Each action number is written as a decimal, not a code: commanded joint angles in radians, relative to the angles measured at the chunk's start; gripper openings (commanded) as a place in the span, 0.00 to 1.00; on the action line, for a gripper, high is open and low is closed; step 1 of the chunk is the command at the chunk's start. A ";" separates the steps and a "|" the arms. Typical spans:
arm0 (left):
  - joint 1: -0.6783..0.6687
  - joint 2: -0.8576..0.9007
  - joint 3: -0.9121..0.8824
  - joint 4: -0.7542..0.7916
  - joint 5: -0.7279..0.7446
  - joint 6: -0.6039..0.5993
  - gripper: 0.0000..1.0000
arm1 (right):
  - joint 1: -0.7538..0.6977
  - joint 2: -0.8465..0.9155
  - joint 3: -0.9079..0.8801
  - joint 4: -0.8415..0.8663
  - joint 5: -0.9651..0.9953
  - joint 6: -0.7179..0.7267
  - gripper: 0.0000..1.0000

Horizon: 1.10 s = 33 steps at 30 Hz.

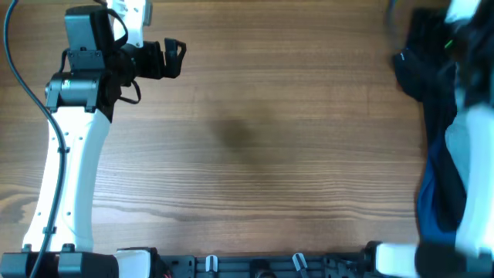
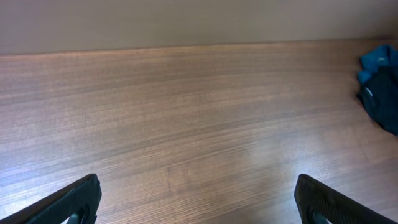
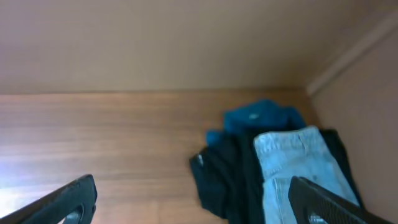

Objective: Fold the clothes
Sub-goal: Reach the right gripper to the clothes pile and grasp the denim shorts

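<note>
Shorts (image 3: 289, 167) apparently atop black garment (image 3: 222, 177), blue cloth (image 3: 260, 118) behind.

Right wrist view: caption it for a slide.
Open right gripper faces denim shorts lying on a black garment, blue cloth behind.

Brown wood-grain tabletop (image 1: 247, 139), planks running side to side. Heaped at the far right corner: crumpled black garment (image 3: 221, 177) touching a bunched dark blue cloth (image 3: 255, 118) behind it, light blue faded denim shorts (image 3: 289, 165) draped over the black one.

White arm (image 1: 65, 177), black left hand (image 1: 177, 59), blue cable (image 1: 15, 68)
</note>
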 commanded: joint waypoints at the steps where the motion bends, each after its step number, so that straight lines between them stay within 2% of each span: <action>1: 0.016 -0.008 0.020 0.002 -0.171 -0.011 1.00 | -0.183 0.165 0.114 -0.022 -0.225 0.000 1.00; 2: 0.039 -0.006 0.020 0.003 -0.261 -0.089 1.00 | -0.231 0.204 0.114 -0.008 -0.266 0.000 1.00; 3: 0.069 -0.006 0.020 0.001 -0.285 -0.151 1.00 | -0.266 0.235 0.114 0.007 -0.277 0.000 1.00; 6: 0.191 0.000 0.019 -0.005 -0.207 -0.232 1.00 | -0.354 0.340 0.111 0.018 -0.269 0.005 1.00; 8: 0.256 0.030 0.019 -0.005 -0.148 -0.232 1.00 | -0.378 0.421 0.111 0.004 -0.267 0.000 0.99; 13: 0.286 0.166 0.019 -0.024 -0.146 -0.231 1.00 | -0.379 0.580 0.111 0.111 -0.200 0.000 0.85; 19: 0.286 0.241 0.019 -0.030 -0.146 -0.231 1.00 | -0.363 0.684 0.111 0.191 -0.200 -0.052 0.83; 21: 0.286 0.241 0.019 -0.015 -0.146 -0.231 1.00 | -0.352 0.722 0.111 0.203 -0.187 -0.052 0.80; 23: 0.286 0.241 0.019 -0.003 -0.146 -0.231 1.00 | -0.343 0.745 0.111 0.209 -0.124 -0.052 0.71; 26: 0.286 0.241 0.019 0.004 -0.146 -0.231 1.00 | -0.340 0.737 0.111 0.225 -0.080 -0.047 0.28; 28: 0.286 0.241 0.019 0.004 -0.146 -0.231 1.00 | -0.340 0.709 0.111 0.229 -0.080 -0.023 0.12; 32: 0.286 0.241 0.019 0.003 -0.146 -0.231 1.00 | -0.313 0.598 0.111 0.217 -0.080 -0.023 0.13; 33: 0.286 0.241 0.019 0.003 -0.146 -0.231 1.00 | -0.301 0.574 0.111 0.203 -0.080 -0.023 0.08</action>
